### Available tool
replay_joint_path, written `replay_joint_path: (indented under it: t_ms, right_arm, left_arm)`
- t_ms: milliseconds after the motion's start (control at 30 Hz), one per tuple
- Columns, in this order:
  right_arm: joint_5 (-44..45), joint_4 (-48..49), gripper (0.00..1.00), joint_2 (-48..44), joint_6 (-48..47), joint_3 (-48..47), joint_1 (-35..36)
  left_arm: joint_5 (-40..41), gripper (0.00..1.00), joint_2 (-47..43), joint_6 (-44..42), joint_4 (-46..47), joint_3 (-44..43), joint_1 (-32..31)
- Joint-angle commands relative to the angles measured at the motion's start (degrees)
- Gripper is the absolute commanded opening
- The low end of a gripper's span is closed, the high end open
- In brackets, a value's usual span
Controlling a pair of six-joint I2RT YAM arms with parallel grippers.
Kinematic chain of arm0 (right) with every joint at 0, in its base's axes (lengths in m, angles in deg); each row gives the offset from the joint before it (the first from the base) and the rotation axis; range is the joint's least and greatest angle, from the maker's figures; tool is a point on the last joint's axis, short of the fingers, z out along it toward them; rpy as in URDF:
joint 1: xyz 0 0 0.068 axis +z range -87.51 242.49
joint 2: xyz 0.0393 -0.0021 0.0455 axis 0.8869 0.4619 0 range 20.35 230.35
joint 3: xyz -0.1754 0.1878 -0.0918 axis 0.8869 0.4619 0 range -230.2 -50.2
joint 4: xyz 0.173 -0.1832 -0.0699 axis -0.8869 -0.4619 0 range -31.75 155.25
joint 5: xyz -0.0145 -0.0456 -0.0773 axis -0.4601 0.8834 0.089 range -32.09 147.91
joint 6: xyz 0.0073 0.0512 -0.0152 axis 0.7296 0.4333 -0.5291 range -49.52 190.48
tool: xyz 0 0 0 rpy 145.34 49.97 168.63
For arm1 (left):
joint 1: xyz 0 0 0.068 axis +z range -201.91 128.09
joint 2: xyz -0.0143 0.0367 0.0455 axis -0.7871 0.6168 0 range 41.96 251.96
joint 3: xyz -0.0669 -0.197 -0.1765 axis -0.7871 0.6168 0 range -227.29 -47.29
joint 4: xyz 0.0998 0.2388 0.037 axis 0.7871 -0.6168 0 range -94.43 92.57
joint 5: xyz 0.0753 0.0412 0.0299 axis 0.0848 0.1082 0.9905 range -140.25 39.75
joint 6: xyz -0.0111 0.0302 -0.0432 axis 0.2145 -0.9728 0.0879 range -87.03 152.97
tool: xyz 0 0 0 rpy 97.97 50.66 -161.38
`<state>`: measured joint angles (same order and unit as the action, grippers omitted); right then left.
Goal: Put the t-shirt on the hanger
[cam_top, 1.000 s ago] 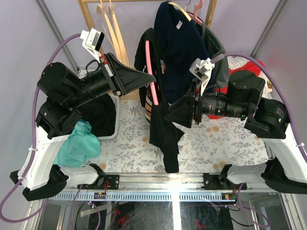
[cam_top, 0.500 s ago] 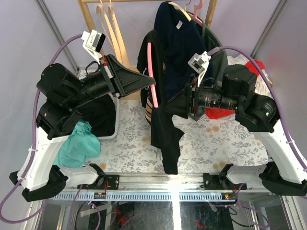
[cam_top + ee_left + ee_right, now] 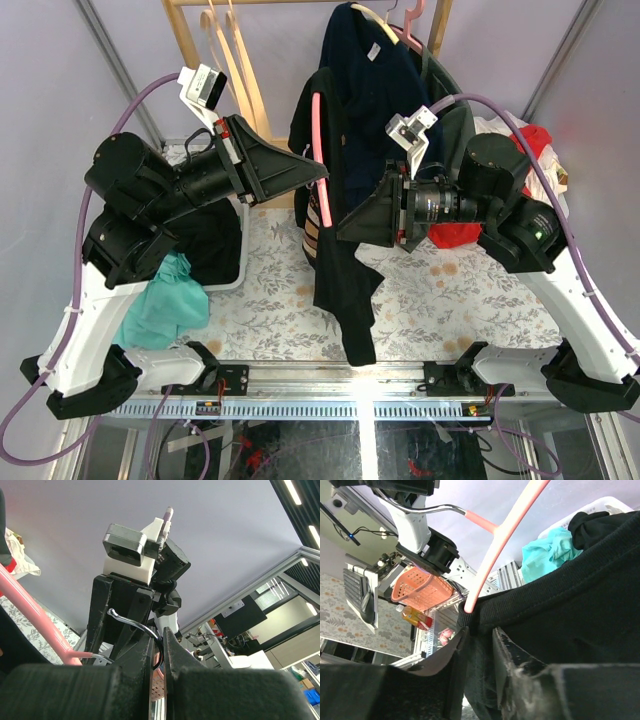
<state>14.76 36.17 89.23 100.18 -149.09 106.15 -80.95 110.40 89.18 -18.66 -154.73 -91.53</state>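
So here's where we're at. The left gripper (image 3: 159,636) has its fingers pressed together on the thin metal hook (image 3: 127,620) of the pink plastic hanger (image 3: 509,536). It holds the hanger up in the air over the table with the floral cloth (image 3: 450,295).

The black t-shirt (image 3: 340,280) hangs off that hanger between the two arms, and its long lower part dangles toward the near edge of the table. From above, we can see a bare pink stretch of the hanger with black cloth on either side of it.

The right wrist camera gives us the best look. One pink arm of the hanger runs down and ends at the ribbed collar of the shirt. Right below that spot sits the right gripper (image 3: 480,640). Its two fingers are close together with black fabric filling the gap, so we read it as pinching the shirt just under the collar. We can see only part of the print on the front, from above.

Around the edges:
- A plain navy t-shirt (image 3: 370,80) hangs on the rack at the back, next to some pale wooden hangers (image 3: 228,50).
- A white basket (image 3: 240,270) with dark clothes in it sits on the left, and a teal cloth (image 3: 165,300) lies beside it.
- A red garment (image 3: 452,236) lies behind the right arm.
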Motion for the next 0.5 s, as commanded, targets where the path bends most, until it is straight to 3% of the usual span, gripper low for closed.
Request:
replay_joint_path:
  t_ms: [0,167,467]
  right_arm:
    - [-4.01,4.69,0.26,-1.37,2.68,-0.33,-0.51]
    - [-3.86,3.61,0.09,-1.71,2.68,-1.97,-0.61]
    - [-3.62,1.43,0.00,-2.42,2.37,-3.49,-0.60]
  left_arm:
    - [-2.47,0.00,-1.45,0.40,8.23,-0.09,0.50]
    - [-0.49,0.00,-1.21,-1.13,6.36,-0.60,0.55]
    - [1.45,0.00,-0.38,-2.31,7.01,1.24,0.55]
